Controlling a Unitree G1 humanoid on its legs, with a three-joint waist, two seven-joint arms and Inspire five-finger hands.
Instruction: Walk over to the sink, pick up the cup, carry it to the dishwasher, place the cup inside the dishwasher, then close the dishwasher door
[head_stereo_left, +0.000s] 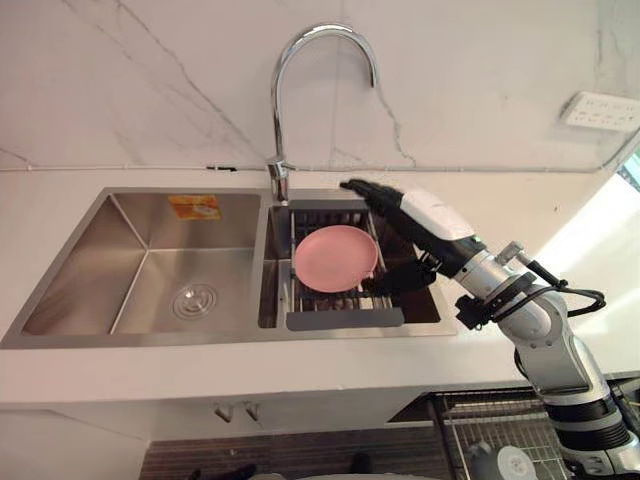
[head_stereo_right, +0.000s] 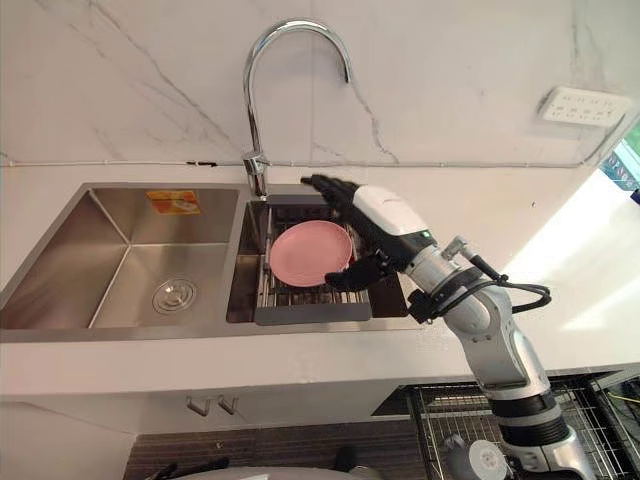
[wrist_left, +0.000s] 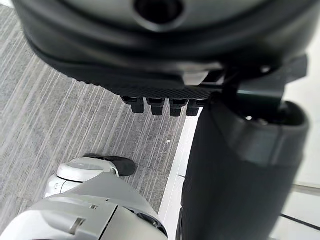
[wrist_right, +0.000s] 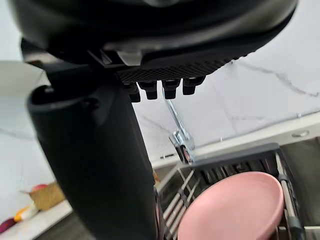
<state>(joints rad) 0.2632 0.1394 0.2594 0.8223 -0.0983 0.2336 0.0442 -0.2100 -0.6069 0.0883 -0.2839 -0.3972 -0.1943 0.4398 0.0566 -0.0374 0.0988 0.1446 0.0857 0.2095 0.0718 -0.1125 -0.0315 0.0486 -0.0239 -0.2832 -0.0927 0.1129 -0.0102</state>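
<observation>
Plate (head_stereo_left: 336, 258), one, pink, lies in the sink rack (head_stereo_left: 345, 320) beside the right robot hand (head_stereo_left: 420, 225), open and empty

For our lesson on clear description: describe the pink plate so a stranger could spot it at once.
Find the steel double sink under the curved tap. In its smaller right basin sits a dark rack, with the plate on it. It is the only round pink thing there.
</observation>
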